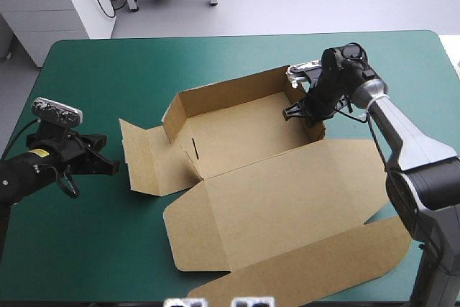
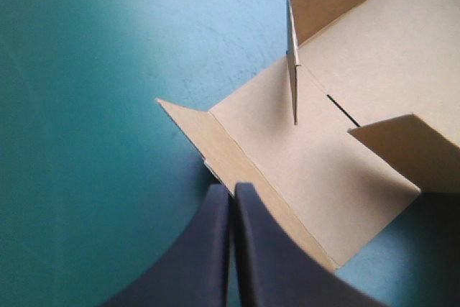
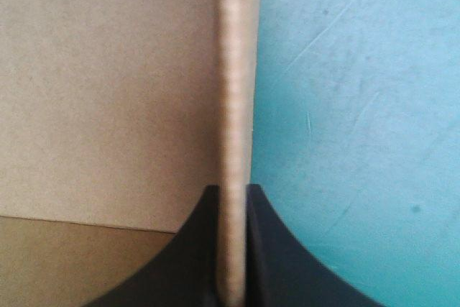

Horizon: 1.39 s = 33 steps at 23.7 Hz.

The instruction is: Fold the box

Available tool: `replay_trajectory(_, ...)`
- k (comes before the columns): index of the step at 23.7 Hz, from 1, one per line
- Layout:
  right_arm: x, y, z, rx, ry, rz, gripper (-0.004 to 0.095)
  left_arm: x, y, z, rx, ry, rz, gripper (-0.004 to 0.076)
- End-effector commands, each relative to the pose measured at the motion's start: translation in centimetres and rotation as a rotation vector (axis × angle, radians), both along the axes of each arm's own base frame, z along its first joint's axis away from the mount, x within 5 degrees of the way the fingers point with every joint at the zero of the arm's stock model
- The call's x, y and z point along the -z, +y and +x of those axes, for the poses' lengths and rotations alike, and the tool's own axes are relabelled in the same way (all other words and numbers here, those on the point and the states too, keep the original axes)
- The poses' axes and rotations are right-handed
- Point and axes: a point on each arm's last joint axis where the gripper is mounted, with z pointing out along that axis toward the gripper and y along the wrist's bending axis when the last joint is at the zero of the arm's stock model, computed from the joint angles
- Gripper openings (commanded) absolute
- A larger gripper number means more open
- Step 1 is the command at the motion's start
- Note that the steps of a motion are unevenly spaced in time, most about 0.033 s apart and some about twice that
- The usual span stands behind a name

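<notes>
The brown box [image 1: 244,138] lies partly raised at the table's middle: its far wall stands up, its left flap [image 1: 144,159] lies spread out, and its lid [image 1: 287,199] rests flat toward the front. My right gripper [image 1: 302,111] is at the box's right wall, and in the right wrist view the right gripper [image 3: 233,190] is shut on that wall's upper edge [image 3: 236,91]. My left gripper [image 1: 111,165] is raised well above the cover just left of the left flap. In the left wrist view the left gripper [image 2: 232,190] is shut, its tip seen against the flap's outer edge [image 2: 237,156].
The lid's tuck flap [image 1: 309,271] reaches the table's front edge near the right arm's base. Bare teal-green cover [image 1: 108,70] surrounds the box at the left, far and right sides.
</notes>
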Motion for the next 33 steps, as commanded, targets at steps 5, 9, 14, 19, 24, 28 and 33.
replay_trajectory(5,-10.0,-4.4,-4.4,0.029,-0.25,0.044,-0.002,-1.2,0.3,1.0,-0.074,-0.079,-0.064,0.0008)
replay_trajectory(9,-12.6,-6.2,-6.2,0.045,-0.328,0.049,-0.002,-0.9,0.8,2.1,-0.154,-0.089,-0.101,0.0008)
replay_trajectory(14,-14.4,-8.1,-7.7,0.092,-0.385,0.056,-0.002,0.5,2.1,4.1,-0.26,-0.048,-0.094,0.0008)
replay_trajectory(19,-15.6,-8.9,-8.7,0.074,-0.421,0.129,-0.002,2.8,3.1,6.4,-0.323,0.048,-0.17,0.0008)
replay_trajectory(24,-16.2,-8.2,-9.1,0.04,-0.432,0.229,-0.002,6.2,3.4,9.1,-0.343,0.178,-0.216,0.0008)
replay_trajectory(28,-16.7,-7.0,-9.3,-0.012,-0.437,0.357,-0.0019,6.9,3.0,10.3,-0.332,0.203,-0.308,-0.0008)
replay_trajectory(33,-15.7,-6.5,-8.1,-0.033,-0.402,0.406,-0.0017,4.2,-0.1,11.4,-0.232,0.146,-0.354,-0.0009)
